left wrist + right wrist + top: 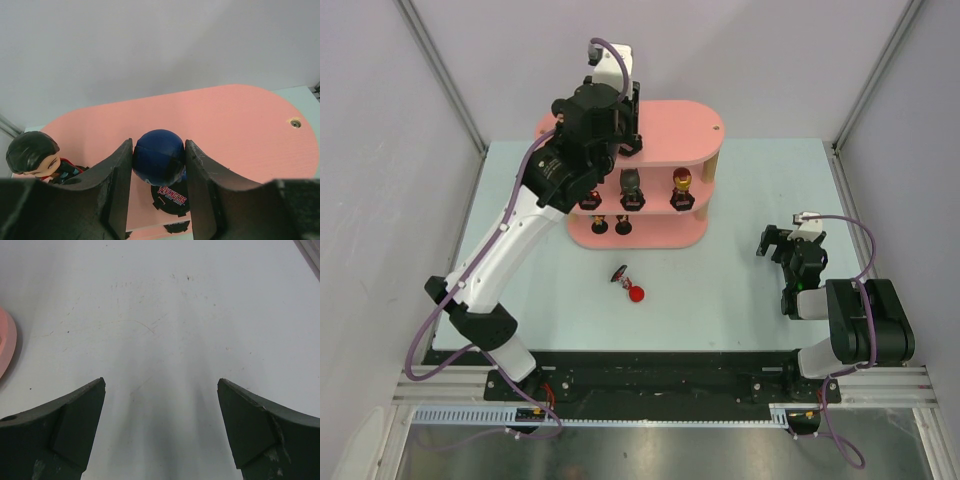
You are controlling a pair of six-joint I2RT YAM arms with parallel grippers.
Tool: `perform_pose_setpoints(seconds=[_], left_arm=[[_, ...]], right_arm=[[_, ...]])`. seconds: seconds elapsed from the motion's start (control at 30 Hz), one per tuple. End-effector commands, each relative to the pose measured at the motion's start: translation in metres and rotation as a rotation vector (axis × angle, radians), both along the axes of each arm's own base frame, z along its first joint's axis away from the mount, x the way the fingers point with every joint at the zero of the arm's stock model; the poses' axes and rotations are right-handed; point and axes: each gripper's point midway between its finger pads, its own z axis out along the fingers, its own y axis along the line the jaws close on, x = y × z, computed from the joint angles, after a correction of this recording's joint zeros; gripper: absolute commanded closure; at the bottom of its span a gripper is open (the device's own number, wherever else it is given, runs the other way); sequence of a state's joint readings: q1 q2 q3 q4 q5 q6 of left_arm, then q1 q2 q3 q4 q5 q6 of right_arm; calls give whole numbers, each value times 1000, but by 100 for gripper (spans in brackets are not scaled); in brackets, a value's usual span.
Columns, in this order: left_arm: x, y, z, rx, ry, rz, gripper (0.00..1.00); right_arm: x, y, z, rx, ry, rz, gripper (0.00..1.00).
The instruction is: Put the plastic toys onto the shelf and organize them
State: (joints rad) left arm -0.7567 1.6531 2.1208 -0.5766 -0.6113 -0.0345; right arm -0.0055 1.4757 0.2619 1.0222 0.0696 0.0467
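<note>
Left wrist: left hand (159, 150) clenched on blue-headed toy (157, 157) w/ "AVENGERS" base (170, 198); right hand (161, 385) released.

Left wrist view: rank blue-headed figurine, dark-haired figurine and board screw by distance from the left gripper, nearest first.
1. Blue-headed figurine: clamped in the jaws of the left gripper.
2. Dark-haired figurine: just beside the jaws, picture left.
3. Screw: far end of the pink board, picture right.

My table (740, 300) is pale blue-green. The pink shelf (680, 125) stands at its far middle. In front, apart from it, a red-headed figurine (630, 285) lies toppled on its side.
</note>
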Motion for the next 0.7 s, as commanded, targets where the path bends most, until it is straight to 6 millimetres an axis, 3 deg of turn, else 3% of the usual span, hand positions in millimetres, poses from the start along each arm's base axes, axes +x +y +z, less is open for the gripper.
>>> perform_pose_setpoints(seconds=[0.0,0.67], left_arm=[[-3,8,12,-16,-18,9,100],[-11,14,12,-20,4,1,100]], right_arm=[[9,0,14,-20,-46,8,0],[9,0,14,-19,-46,8,0]])
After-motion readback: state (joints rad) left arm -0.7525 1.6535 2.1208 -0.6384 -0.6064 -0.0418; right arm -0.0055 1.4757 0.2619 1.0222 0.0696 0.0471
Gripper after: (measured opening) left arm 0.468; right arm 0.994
